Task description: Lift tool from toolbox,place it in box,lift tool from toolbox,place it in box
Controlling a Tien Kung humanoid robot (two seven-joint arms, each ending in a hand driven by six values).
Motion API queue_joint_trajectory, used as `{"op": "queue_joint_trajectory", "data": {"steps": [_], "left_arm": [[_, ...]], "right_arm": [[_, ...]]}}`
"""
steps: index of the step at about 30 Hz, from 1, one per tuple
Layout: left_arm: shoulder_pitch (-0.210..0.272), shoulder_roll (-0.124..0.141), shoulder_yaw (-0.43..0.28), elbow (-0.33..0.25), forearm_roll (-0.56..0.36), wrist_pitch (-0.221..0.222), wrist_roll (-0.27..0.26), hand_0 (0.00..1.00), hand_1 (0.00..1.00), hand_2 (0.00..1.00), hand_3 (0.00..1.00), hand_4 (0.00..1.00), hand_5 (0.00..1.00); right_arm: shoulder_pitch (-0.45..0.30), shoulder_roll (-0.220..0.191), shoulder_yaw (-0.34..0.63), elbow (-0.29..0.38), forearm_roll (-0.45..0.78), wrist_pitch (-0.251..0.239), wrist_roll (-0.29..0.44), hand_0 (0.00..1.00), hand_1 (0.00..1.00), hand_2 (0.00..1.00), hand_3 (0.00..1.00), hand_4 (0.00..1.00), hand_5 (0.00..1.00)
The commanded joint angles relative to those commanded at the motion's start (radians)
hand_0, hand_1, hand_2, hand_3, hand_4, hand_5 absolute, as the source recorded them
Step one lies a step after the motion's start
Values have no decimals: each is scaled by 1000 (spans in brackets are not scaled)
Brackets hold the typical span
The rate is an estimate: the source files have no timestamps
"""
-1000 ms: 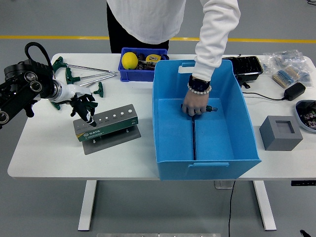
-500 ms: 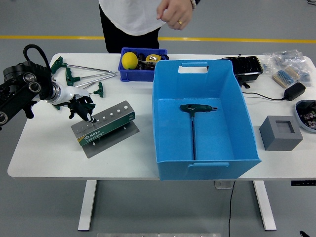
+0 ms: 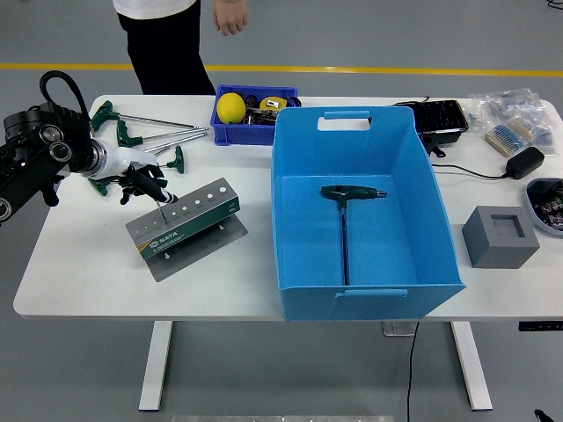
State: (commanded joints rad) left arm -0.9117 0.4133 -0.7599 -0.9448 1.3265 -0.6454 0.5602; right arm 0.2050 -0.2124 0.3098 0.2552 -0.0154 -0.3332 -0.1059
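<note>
My left hand [image 3: 143, 182] comes in from the left and is shut on a green T-handle wrench [image 3: 158, 200]. The wrench's thin shaft still stands in a hole of the grey-green tool stand [image 3: 189, 225]. The stand sits skewed on its metal base. The big blue box [image 3: 365, 141] stands in the middle of the table. A dark T-handle wrench [image 3: 344, 211] lies on its floor. A person stands at the far left side of the table, with one hand [image 3: 230, 15] hanging free above it. My right arm is out of view.
Several loose green T-handle wrenches [image 3: 141, 130] lie at the back left. A small blue bin [image 3: 230, 132] holds a yellow ball [image 3: 230, 107] and a tape measure. A grey block [image 3: 499, 236], a black tray [image 3: 442, 119], a power adapter [image 3: 525, 162] and bagged parts stand at the right.
The person's hand let go of the wrench in the blue box and the person moved off to the left. My left hand rose slightly with its wrench, and the stand turned a little.
</note>
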Motion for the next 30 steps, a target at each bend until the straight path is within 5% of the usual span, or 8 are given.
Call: {"op": "queue_joint_trajectory", "data": {"steps": [30], "left_arm": [[-43, 42, 0, -102, -20, 0, 19, 69, 2, 58, 221, 568, 433]], "right_arm": [[-1, -1, 0, -1, 0, 0, 0, 699, 649, 705, 555, 786, 717]]}}
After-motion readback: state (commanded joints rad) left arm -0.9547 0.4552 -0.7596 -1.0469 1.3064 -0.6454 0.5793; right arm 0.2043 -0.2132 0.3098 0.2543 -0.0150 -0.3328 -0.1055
